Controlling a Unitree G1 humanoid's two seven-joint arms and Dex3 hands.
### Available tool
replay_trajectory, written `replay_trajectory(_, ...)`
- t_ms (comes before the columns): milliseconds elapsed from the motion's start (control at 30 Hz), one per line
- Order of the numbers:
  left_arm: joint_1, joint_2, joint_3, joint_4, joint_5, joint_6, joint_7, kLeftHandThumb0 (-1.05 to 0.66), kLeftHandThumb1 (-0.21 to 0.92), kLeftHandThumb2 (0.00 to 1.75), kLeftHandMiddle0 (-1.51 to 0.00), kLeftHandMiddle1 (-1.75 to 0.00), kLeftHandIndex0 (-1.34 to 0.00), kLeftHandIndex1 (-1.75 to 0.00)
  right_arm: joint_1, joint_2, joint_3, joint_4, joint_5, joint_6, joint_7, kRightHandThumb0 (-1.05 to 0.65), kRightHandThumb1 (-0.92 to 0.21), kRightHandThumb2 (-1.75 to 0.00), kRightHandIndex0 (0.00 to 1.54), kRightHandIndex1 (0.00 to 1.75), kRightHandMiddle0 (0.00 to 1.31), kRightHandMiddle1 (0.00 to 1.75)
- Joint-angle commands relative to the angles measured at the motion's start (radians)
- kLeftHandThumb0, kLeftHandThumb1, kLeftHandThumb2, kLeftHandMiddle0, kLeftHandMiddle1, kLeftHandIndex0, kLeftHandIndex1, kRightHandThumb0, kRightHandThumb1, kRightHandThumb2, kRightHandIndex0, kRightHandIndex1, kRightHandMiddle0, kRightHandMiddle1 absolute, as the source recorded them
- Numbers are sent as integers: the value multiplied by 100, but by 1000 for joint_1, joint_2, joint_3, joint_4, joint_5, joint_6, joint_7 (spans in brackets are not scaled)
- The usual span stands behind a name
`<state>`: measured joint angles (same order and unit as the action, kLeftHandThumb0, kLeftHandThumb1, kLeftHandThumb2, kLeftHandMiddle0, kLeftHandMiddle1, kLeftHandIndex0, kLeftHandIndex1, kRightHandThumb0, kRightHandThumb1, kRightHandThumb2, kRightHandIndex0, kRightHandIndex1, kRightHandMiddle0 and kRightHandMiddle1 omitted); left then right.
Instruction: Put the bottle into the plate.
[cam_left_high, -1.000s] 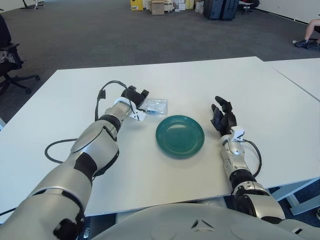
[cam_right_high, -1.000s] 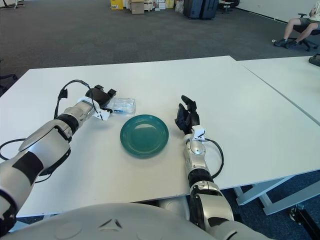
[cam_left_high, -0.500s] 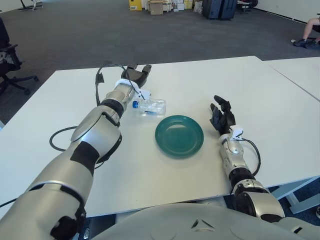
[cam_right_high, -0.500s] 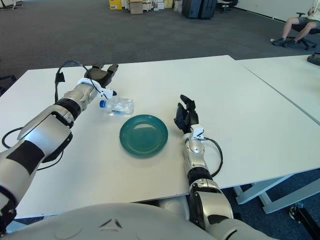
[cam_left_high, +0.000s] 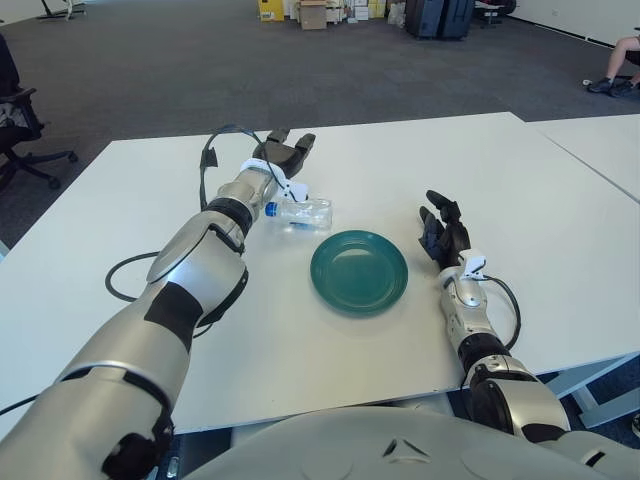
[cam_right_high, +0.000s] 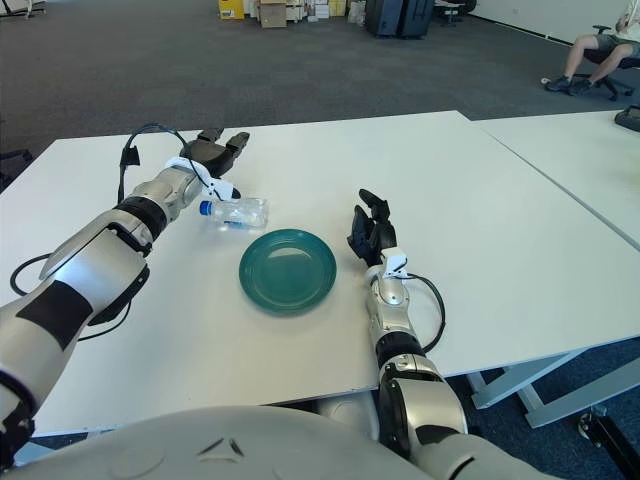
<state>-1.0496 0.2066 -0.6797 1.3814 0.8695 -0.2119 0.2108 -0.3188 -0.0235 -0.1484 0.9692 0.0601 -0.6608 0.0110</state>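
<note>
- One bottle (cam_left_high: 299, 213) lies on its side on the tabletop (cam_left_high: 560, 230), just beyond the far-left rim of the green plate (cam_left_high: 359, 271), not in it
- Our left hand (cam_left_high: 285, 155) hovers just behind it, fingers spread, holding nothing
- Our right hand (cam_left_high: 444, 236) shows right of the plate, fingers loosely open
- We fear a clumsy close would roll the round bottle away

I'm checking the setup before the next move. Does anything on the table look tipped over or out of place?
Yes: the bottle lies on its side on the table, just beyond the green plate, which holds nothing. The left robot hand is open above and behind it; the right robot hand shows right of the plate.
</note>
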Motion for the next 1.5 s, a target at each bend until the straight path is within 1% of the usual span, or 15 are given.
replay_trajectory(0,-8,15,-9,3,8,-9,-12,-105,92,13,0,0,0,0,28,3,-6,42,0,31,-8,-65,-92,-77,35,1,0,78)
replay_trajectory(267,-6,17,-14,4,8,-17,-41,-105,90,6,0,0,0,0,26,3,-4,43,0,29,-7,-64,-92,-76,35,1,0,78)
replay_trajectory(567,12,-1,-34,12,14,-24,-124,-102,84,1,0,0,0,0,32,0,0,30,-4,25,-6,-64,-92,-77,36,1,0,76)
replay_trajectory(733,19,-13,-60,18,33,1,-144,-97,80,0,0,0,0,0,36,-2,1,23,-6,28,-4,-65,-92,-77,35,1,0,75)
replay_trajectory(867,15,-13,-76,20,48,12,-148,-96,78,0,0,0,0,0,39,-3,3,15,-8,31,-7,-66,-92,-78,35,1,0,75)
replay_trajectory(1033,31,-30,-111,30,82,53,-157,-96,77,0,0,0,0,0,48,-1,7,-2,-16,38,-20,-67,-92,-78,35,0,0,75)
replay_trajectory(1233,52,-50,-130,34,103,78,-164,-102,78,0,0,0,0,0,61,4,10,-30,-20,53,-35,-67,-92,-78,35,0,0,75)
replay_trajectory(1467,85,-81,-144,36,116,103,-162,-105,82,2,0,0,0,0,94,8,17,-82,-13,72,-28,-67,-92,-79,35,0,0,73)
